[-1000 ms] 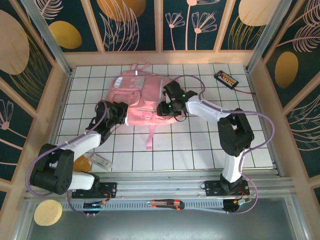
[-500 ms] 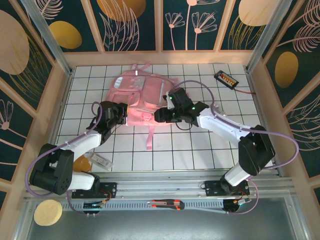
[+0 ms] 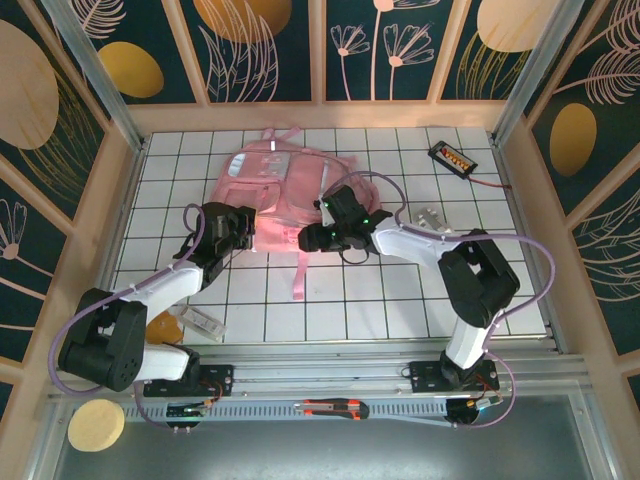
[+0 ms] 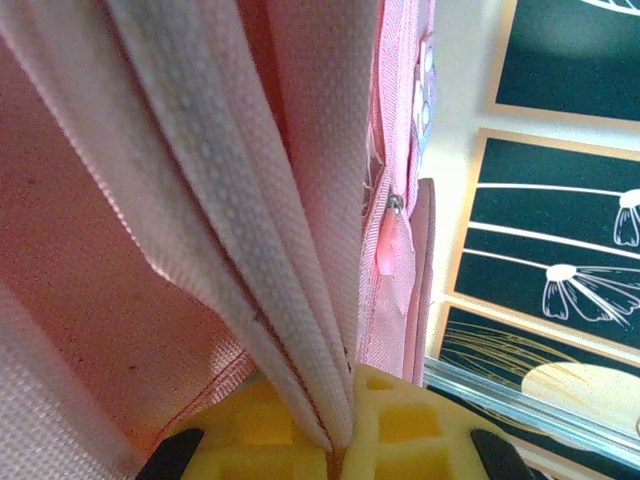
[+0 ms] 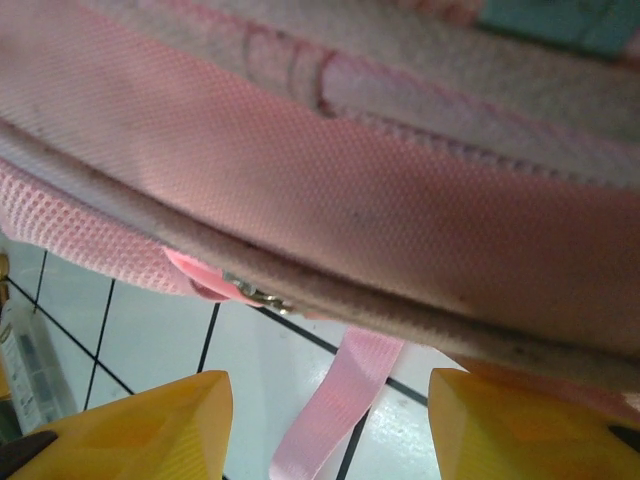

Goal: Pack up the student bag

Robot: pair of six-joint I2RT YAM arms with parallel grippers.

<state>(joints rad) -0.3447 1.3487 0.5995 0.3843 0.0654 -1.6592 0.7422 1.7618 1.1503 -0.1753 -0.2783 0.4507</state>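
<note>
Top external: student bag pink, lying flat.

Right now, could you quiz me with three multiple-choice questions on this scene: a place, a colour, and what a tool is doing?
1. Where on the table is the black wired device?
A. far right corner
B. near left corner
C. centre
2. What colour is the student bag?
A. blue
B. pink
C. green
3. The left tool is:
A. open over bare tiles
B. shut on the bag's fabric
C. lifting a cup
Answers:
1 A: it lies at the back right.
2 B: its fabric and straps are pink.
3 B: its yellow fingers pinch a fabric fold.
</note>
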